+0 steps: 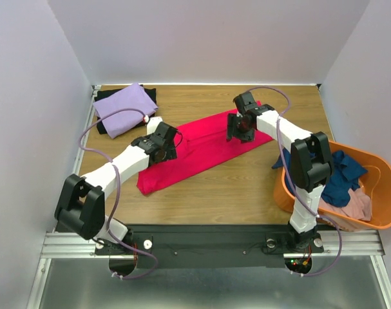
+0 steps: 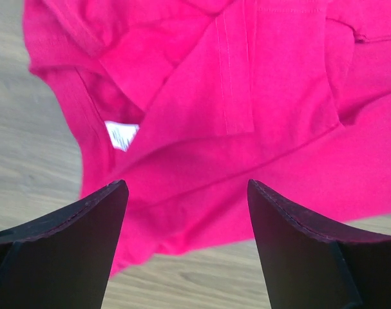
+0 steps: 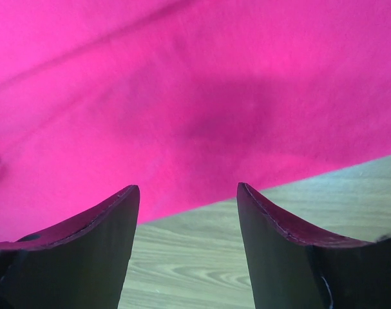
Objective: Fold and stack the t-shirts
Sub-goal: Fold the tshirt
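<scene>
Left end effector [image 2: 187,187] and right end effector [image 3: 187,188] are held spread, empty. Crimson-pink t-shirt [image 1: 195,151] is laid just ahead, beneath both. Its near edge should be pinched together, all layers caught.

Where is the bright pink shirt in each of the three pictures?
Top external: the pink shirt lies slantwise across the middle of the wooden table.
Left wrist: it fills the upper part, white label showing, above the left fingers.
Right wrist: it fills the top half.
Shared landmark: the wooden table under the shirt's edge.
</scene>
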{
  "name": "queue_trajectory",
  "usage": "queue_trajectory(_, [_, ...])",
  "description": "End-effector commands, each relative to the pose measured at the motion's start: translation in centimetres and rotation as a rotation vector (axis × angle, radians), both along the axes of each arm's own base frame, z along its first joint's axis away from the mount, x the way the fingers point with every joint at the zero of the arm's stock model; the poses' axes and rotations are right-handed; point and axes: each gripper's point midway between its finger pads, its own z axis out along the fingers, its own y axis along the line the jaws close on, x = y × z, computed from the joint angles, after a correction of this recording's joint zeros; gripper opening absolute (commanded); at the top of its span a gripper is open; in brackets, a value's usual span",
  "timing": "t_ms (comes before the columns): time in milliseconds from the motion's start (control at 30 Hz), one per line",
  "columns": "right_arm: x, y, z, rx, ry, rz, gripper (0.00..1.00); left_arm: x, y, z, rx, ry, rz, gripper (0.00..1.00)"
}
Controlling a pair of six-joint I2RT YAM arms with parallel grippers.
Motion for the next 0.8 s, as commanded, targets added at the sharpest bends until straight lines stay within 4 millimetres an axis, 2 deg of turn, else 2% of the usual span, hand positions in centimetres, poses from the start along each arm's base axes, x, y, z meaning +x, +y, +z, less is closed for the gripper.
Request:
queue_trajectory(0, [-0.3,0.7,1.1,0.042,-0.020,0.016,0.68,3.9,0.0,4.5,0.102,-0.152,-0.066,0.86])
queue_trajectory(67, [-0.6,0.6,0.7,0.038,-0.012,0.016,0.68,4.3,0.1,3.3,0.150,-0.115,-0.084,0.84])
queue_trajectory(133, [-0.8,1.0,0.4,0.060,0.002,0.026,0.68,4.7,-0.4,3.1,0.150,-0.109,-0.097,0.81])
queue_trajectory(233, [-1.0,1.1,0.0,0.065,0.014,0.022,0.68,5.1,-2.0,2.4,0.097,-0.093,-0.136,0.78])
queue_trajectory(367, [-0.9,1.2,-0.2,0.068,0.019,0.021,0.68,5.3,-3.0,1.5,0.066,-0.068,-0.154,0.75])
queue_trajectory(767, [-0.9,1.3,-0.7,0.064,0.029,0.031,0.68,6.3,-3.9,-2.1,0.100,0.023,-0.176,0.65])
